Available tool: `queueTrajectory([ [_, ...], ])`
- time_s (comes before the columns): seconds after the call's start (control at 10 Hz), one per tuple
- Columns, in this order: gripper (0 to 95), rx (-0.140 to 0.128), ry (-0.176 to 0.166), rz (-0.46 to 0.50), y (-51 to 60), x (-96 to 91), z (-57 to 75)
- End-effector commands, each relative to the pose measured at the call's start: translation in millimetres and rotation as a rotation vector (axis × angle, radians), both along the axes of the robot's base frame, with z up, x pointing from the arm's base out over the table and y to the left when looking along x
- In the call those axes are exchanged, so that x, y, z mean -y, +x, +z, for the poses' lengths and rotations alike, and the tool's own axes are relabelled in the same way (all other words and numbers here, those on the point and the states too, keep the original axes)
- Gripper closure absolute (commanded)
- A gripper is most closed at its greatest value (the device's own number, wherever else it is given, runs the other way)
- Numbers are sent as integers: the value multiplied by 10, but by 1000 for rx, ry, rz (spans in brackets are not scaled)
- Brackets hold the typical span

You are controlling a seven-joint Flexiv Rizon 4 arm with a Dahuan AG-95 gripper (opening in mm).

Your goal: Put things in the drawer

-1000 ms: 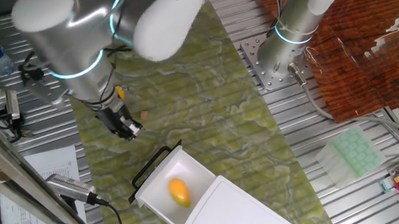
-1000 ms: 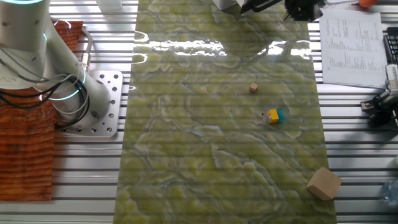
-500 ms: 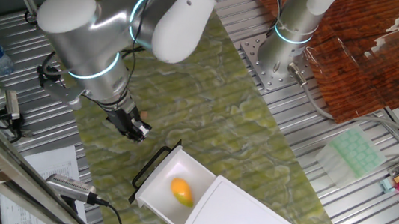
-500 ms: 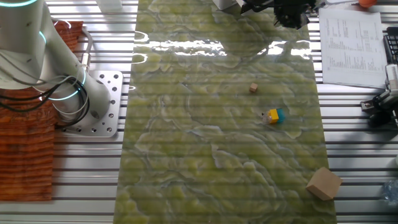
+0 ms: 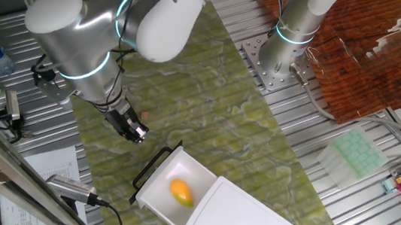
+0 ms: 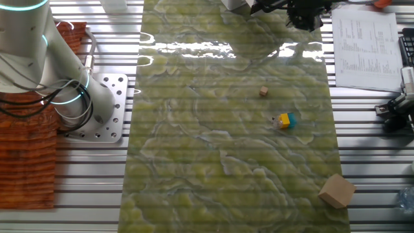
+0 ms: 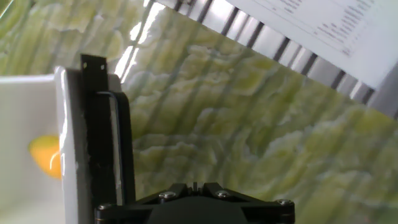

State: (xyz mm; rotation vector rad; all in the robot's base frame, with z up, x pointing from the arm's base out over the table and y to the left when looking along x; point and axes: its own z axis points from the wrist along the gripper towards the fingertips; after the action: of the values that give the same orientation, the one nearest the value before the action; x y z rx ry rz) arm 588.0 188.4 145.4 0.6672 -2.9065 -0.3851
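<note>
Hand (image 5: 135, 131) empty, beside drawer (image 5: 159, 196)

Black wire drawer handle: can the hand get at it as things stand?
Probably yes. The hand hovers just beside the black wire handle on the open white drawer, and only bare green mat lies between them.

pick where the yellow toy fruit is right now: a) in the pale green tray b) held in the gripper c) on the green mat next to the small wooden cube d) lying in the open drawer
d: the yellow toy fruit lies inside the open white drawer, while the gripper hangs apart from it above the green mat, near the drawer's black handle.
</note>
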Motion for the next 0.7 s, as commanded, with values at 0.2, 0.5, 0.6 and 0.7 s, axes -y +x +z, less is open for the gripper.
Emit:
queueTrajectory([
  [0.2,950,19,-14,28,-6,35,-10],
  [0.5,950,31,60,97,97,230,-318],
  [0.6,950,21,111,119,104,241,-363],
  [0.7,950,-4,139,142,104,240,-384],
])
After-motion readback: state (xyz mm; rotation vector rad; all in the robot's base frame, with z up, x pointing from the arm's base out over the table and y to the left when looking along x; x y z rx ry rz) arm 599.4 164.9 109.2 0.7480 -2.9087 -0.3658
